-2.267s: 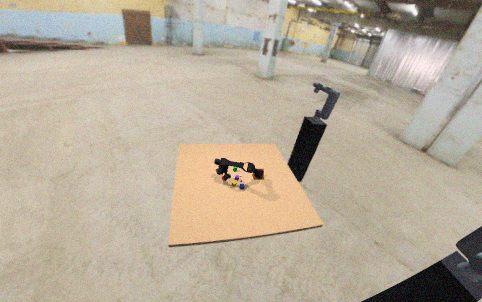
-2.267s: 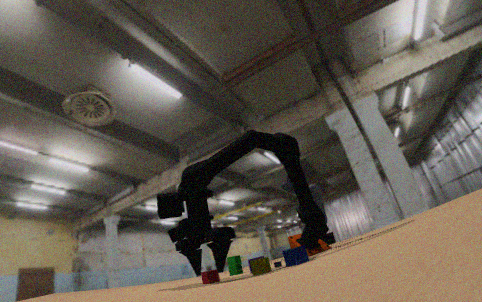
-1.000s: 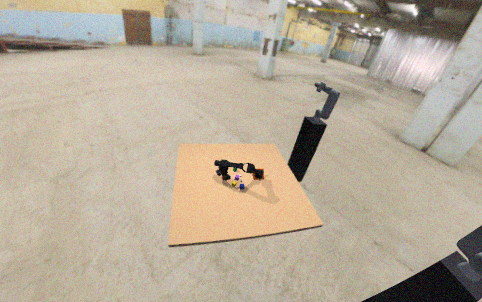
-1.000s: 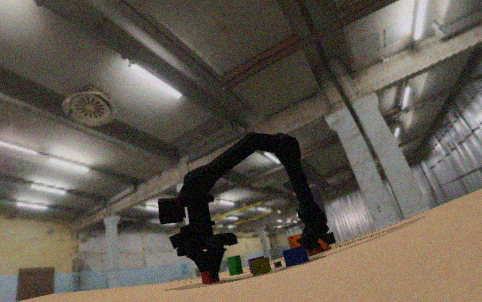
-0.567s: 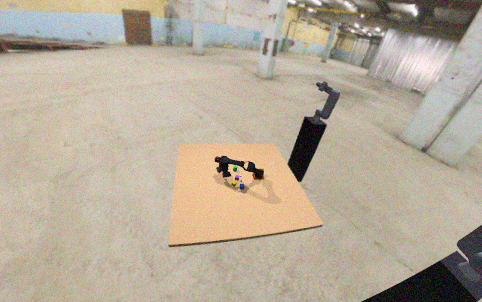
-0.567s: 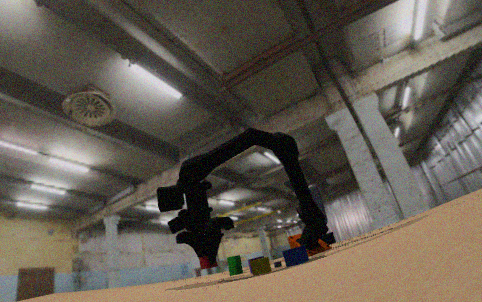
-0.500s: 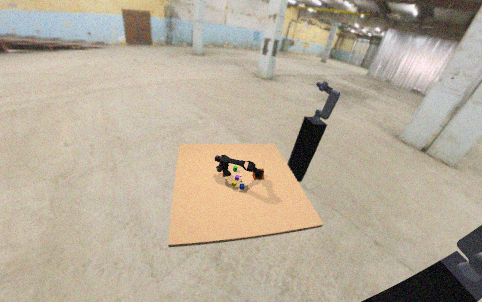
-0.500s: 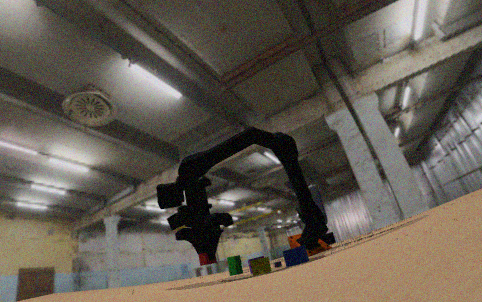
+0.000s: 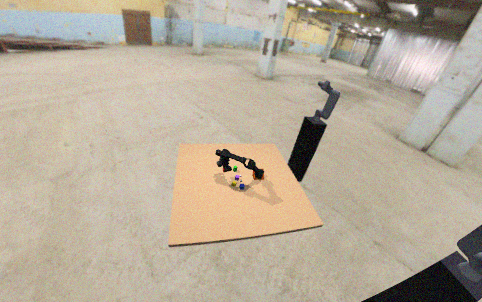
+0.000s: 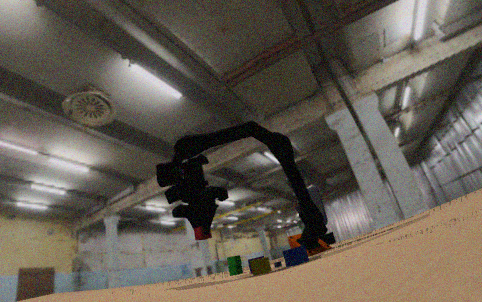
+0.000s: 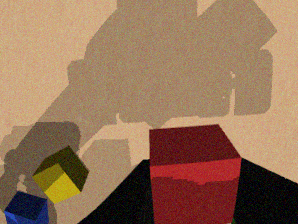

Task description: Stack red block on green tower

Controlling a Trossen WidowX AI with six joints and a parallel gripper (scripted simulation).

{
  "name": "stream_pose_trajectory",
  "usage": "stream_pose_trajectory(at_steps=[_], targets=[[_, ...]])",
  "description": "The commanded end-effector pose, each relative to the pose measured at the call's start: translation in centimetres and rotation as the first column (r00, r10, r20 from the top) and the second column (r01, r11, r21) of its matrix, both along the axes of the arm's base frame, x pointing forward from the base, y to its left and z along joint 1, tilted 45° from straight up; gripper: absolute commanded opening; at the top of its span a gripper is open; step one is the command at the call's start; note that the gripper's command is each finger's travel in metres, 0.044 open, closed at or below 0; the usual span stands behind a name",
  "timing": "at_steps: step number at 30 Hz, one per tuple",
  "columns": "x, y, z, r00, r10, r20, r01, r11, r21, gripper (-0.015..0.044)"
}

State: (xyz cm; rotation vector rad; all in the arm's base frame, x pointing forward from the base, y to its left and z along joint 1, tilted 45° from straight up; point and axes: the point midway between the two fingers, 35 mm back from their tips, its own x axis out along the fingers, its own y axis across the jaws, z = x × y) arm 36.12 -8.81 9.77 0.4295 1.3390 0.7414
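While the gripper (image 10: 202, 231) clamped the red block (image 11: 194, 176) mid-frame above the tabletop (image 9: 240, 220), transport was underway; next needs alignment over the green tower (image 10: 234, 265).

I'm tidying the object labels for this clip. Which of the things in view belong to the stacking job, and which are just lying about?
Part of the job:
- red block, held between the fingers of the gripper, lifted off the mat
- green tower, standing on the mat

Lying about:
- yellow block
- blue block
- purple block
- black pillar beside the mat
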Motion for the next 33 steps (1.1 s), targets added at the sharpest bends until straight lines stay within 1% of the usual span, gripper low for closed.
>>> stream_pose_trajectory(at_steps=[1,2,8,22,30,33], targets=[[0.0,-0.7,0.3,1.000,0.004,-0.001,-0.004,1.000,-0.004,0.0000],[0.0,-0.2,0.2,1.000,0.000,0.001,0.000,1.000,-0.001,0.0000],[-0.7,-1.2,-0.1,1.000,0.003,-0.003,-0.003,1.000,-0.008,0.0000],[-8.2,-6.9,-5.5,1.000,0.000,-0.012,-0.001,1.000,-0.024,0.0000],[-13.2,-8.8,-8.3,1.000,0.003,-0.010,-0.003,1.000,-0.015,0.0000],[-14.2,-9.0,-8.7,1.000,0.003,-0.008,-0.003,1.000,-0.011,0.0000]])
